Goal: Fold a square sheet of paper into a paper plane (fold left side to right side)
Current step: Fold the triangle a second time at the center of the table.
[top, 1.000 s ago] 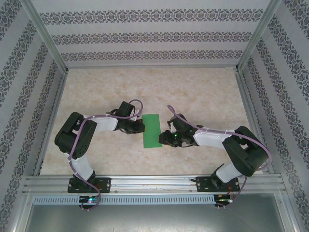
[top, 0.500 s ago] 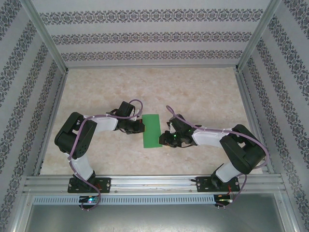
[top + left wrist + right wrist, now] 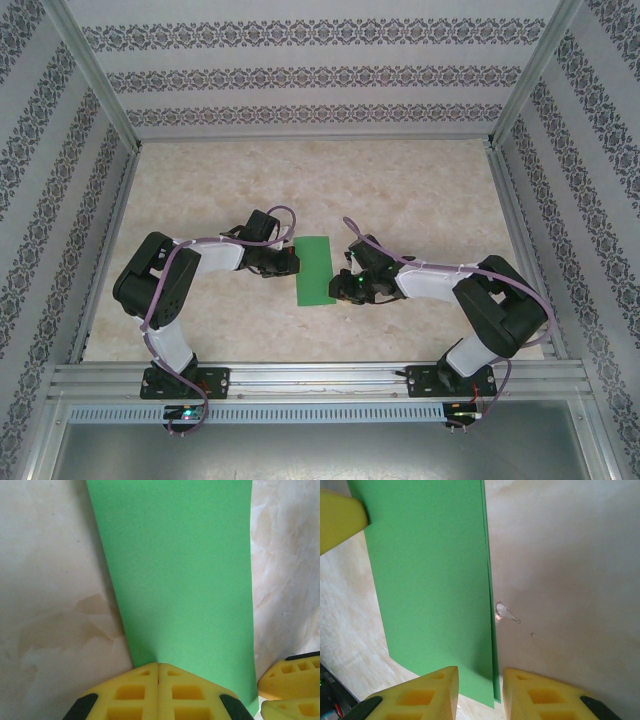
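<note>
The square sheet of paper (image 3: 314,270) lies flat on the table as a bright-green, doubled-over upright rectangle between the two arms. Its two layers end almost flush along the right edge (image 3: 490,630). My left gripper (image 3: 292,262) is shut, and its yellow tips (image 3: 158,666) rest on the paper's (image 3: 185,580) left edge. My right gripper (image 3: 343,285) stands open at the paper's right edge near the near corner. The layered edge of the paper (image 3: 430,580) runs into the gap between the right gripper's fingers (image 3: 480,675), which touch nothing.
The marbled beige tabletop (image 3: 420,190) is fenced by an aluminium frame (image 3: 310,378) and patterned walls. A small chip (image 3: 504,612) marks the table just right of the paper. The other arm's yellow fingertips show in each wrist view (image 3: 290,680) (image 3: 337,517).
The right gripper's jaws have narrowed a little and its arm has shifted slightly left toward the paper. The left gripper and the paper have stayed put.
</note>
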### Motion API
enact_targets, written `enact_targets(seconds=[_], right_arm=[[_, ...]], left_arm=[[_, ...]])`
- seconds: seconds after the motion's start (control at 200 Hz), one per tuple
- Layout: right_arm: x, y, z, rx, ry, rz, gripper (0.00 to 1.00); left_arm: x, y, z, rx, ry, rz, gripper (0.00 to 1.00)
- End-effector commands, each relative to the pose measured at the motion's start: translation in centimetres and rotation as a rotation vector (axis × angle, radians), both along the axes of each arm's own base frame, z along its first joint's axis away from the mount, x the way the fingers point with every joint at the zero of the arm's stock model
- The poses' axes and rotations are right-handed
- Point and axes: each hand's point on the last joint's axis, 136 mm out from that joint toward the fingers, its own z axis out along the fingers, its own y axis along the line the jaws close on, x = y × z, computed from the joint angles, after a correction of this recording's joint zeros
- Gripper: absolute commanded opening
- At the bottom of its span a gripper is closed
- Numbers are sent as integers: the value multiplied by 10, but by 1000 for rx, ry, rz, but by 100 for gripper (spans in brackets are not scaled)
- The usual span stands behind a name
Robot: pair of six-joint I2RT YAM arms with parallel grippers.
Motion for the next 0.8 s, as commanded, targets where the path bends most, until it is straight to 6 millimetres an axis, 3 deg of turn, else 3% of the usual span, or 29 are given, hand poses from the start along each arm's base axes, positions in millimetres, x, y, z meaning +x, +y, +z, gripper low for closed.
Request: enact_targets(seconds=[0.0, 0.794], right_arm=[[6, 28, 12, 87, -38, 49, 30], [17, 23, 24, 122, -63, 33, 35]], left_arm=[[-10, 7, -10, 43, 12, -1, 0], [-11, 6, -6, 39, 8, 0, 0]])
